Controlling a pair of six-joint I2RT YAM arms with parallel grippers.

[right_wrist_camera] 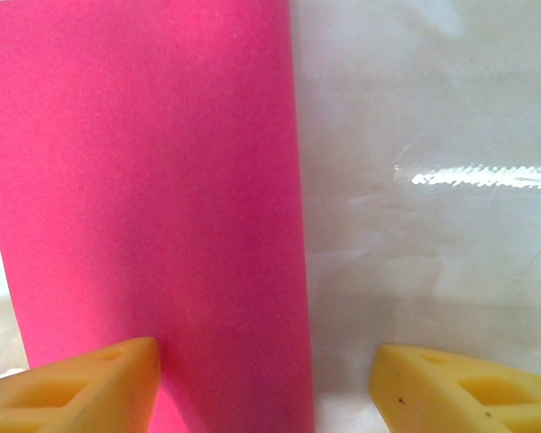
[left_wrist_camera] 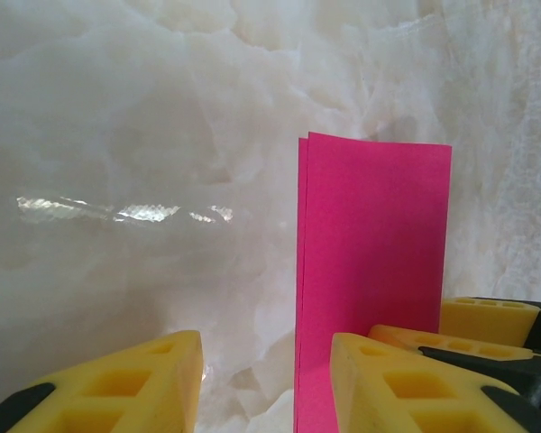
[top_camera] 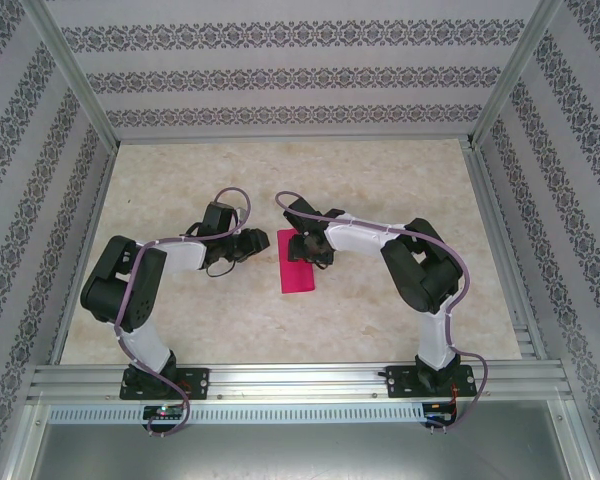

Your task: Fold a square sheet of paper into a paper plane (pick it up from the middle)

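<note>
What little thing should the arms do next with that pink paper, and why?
Probably close the left gripper on the edge of the pink sheet. The sheet lies flat on the table, folded in half, its two-layered edge running between that gripper's open fingers. The right gripper, also open, straddles an edge too, holding nothing; any further fold needs a grip first.

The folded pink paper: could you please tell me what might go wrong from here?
1. The paper's two layers look slightly offset along one edge in the left wrist view, so later folds may skew.
2. The right gripper is open with one finger over the paper and one over the table; a push could slide it.
3. The left gripper sits close by, so fingers could collide.
</note>
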